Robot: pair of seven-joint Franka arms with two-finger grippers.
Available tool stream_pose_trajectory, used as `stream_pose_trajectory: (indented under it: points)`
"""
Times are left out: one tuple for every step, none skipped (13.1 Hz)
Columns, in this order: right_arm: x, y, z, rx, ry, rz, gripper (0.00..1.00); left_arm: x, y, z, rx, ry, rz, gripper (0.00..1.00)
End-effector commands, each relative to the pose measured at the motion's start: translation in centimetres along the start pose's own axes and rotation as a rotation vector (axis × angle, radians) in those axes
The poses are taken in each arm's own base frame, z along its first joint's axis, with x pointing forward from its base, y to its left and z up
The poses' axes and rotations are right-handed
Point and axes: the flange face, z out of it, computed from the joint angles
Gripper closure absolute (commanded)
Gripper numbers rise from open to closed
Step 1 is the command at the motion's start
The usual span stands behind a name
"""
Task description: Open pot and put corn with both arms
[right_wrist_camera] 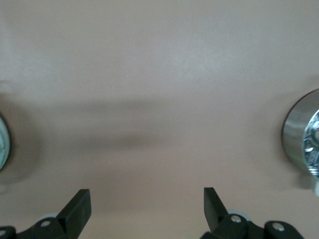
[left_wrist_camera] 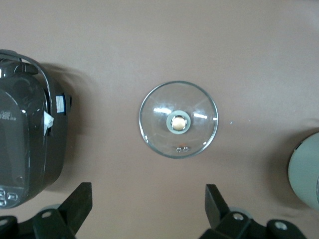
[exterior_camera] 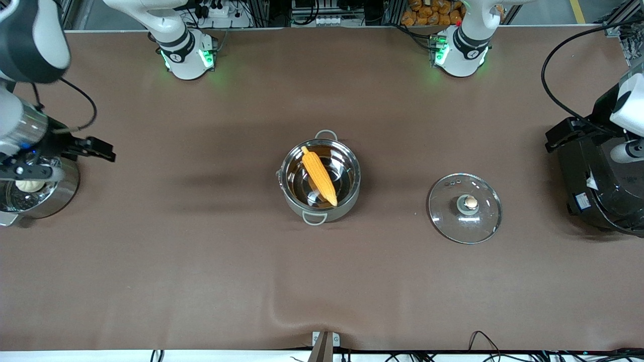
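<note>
The steel pot [exterior_camera: 348, 197] stands open at the middle of the table. The yellow-orange corn [exterior_camera: 319, 175] lies slanted inside it. The glass lid [exterior_camera: 478, 223] with its copper knob lies flat on the table beside the pot, toward the left arm's end; it also shows in the left wrist view [left_wrist_camera: 199, 107]. My left gripper [left_wrist_camera: 148, 191] is open and empty, high up near the black cooker. My right gripper [exterior_camera: 98, 149] is open and empty, up by the steamer pot; it shows open in the right wrist view [right_wrist_camera: 147, 196]. An edge of the pot shows in the left wrist view [left_wrist_camera: 305, 170].
A large black cooker [exterior_camera: 601, 191] stands at the left arm's end of the table and shows in the left wrist view [left_wrist_camera: 25, 144]. A steel steamer pot [exterior_camera: 60, 193] with a white bun stands at the right arm's end. The brown cloth has a wrinkle at the near edge.
</note>
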Motion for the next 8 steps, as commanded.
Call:
stream_pose_trajectory:
  points:
    - [-1.0,0.8,-3.9,0.010,0.014,-0.049,0.00,-1.5,0.2,-0.8,0.008,-0.022,0.010,0.00]
    - [-1.3,1.0,-4.4,0.011,0.017,-0.045,0.00,-1.6,0.1,-0.9,0.008,-0.022,0.021,0.00]
    - [-1.8,1.2,-5.1,0.015,0.022,-0.040,0.00,-1.5,0.0,-1.0,0.007,-0.019,0.022,0.00]
    - [-2.0,1.4,-6.3,0.013,0.040,-0.036,0.00,-1.6,0.1,-1.2,0.007,-0.016,0.025,0.00]
    - [-2.2,1.6,-7.3,0.012,0.047,-0.032,0.00,-1.9,0.2,-1.6,0.006,-0.011,0.026,0.00]
    - [-2.4,1.7,-7.8,0.009,0.045,-0.031,0.00,-2.0,0.1,-1.7,0.007,-0.013,0.026,0.00]
    - [-2.5,1.6,-8.1,0.008,0.048,-0.034,0.00,-2.1,0.1,-1.7,0.008,-0.015,0.026,0.00]
    - [-2.9,1.6,-8.3,0.009,0.039,-0.034,0.00,-2.3,0.1,-1.9,0.009,-0.018,0.026,0.00]
